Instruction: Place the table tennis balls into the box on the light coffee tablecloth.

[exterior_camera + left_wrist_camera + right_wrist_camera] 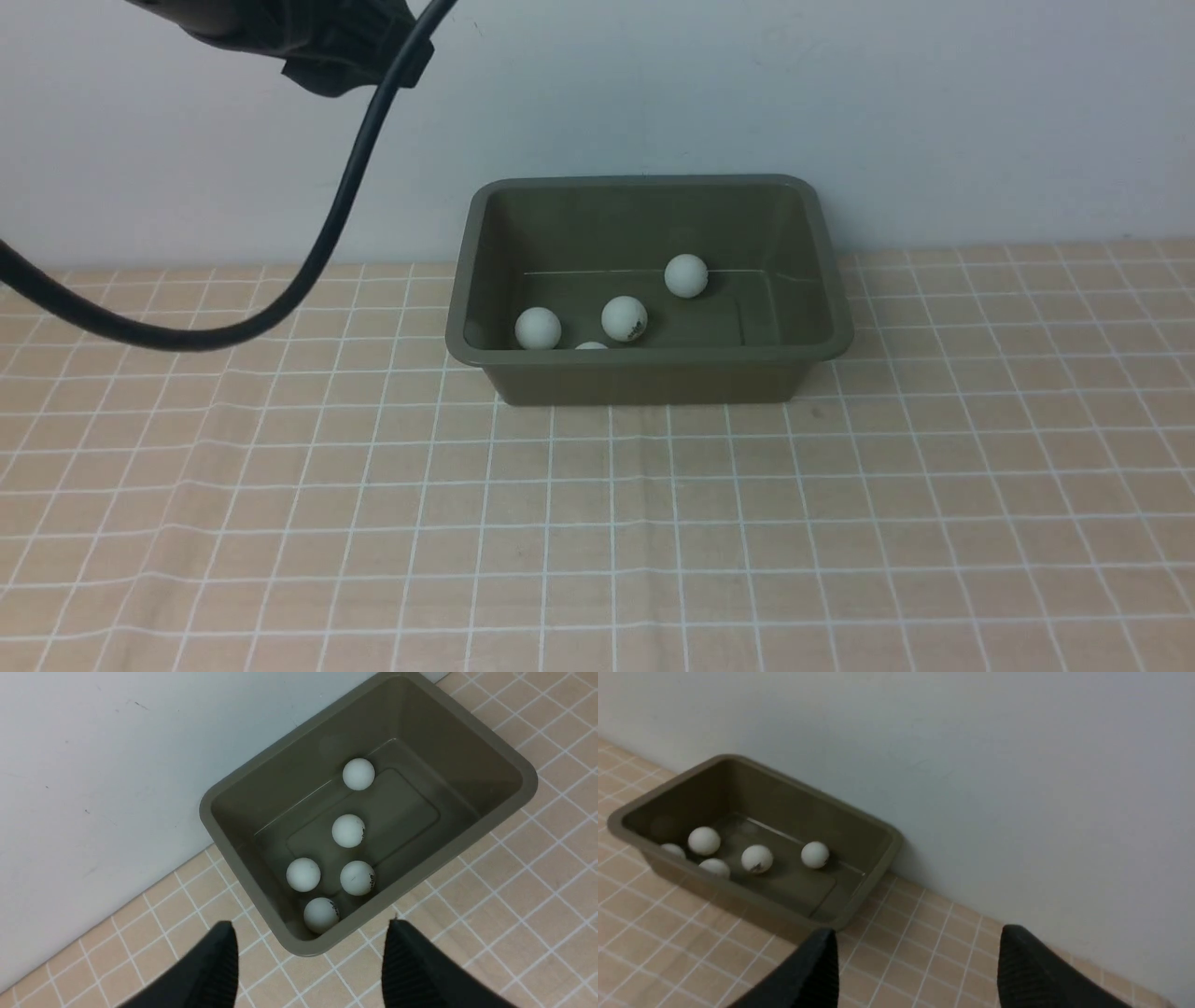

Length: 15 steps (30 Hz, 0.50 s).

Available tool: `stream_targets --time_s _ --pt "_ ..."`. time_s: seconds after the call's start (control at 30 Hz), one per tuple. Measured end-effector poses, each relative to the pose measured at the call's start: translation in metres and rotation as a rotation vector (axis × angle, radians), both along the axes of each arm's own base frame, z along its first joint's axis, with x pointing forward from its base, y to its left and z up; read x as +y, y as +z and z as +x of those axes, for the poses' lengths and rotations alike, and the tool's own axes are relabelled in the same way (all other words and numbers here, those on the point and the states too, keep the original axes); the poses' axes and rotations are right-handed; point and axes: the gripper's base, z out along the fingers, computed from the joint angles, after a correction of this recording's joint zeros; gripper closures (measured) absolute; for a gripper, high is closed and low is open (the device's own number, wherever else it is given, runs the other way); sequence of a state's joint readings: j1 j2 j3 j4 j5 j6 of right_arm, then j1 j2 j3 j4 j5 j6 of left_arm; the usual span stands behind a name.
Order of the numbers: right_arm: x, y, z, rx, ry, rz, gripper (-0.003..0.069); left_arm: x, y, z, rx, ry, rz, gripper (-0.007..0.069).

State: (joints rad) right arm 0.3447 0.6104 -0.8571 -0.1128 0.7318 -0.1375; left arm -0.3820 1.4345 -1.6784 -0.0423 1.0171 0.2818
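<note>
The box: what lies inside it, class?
Five white balls lie on the box floor. From the front, its near wall hides one ball and most of another.

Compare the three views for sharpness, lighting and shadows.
Front view: even, soft light with no glare; the balls cast only faint shadows inside the box. Left wrist view: the sharpest, with small dark printed marks visible on some balls. Right wrist view: dimmer and softer throughout, and the wall looks grey.
</note>
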Motion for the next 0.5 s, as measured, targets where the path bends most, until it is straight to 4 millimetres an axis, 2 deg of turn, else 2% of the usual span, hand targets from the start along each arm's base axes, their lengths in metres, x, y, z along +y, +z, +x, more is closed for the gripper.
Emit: stream_targets --time_s 0.1,0.17,0.27,0.5 --pt "-0.002 -0.021 -0.010 0.009 0.007 0.036 0.0237 0.000 0.000 0.000 0.001 -0.002 -0.004 0.0248" --pt "-0.004 -0.050 -0.021 0.019 0.013 0.093 0.0237 -0.001 0.000 0.000 0.003 -0.006 -0.009 0.0248" --pt "-0.005 -0.066 -0.026 0.013 0.011 0.135 0.0237 -0.002 0.000 -0.001 0.005 -0.013 -0.014 0.0248" --pt "-0.002 -0.110 -0.021 0.009 -0.006 0.267 0.0237 -0.004 0.000 -0.002 0.011 -0.028 -0.033 0.0248"
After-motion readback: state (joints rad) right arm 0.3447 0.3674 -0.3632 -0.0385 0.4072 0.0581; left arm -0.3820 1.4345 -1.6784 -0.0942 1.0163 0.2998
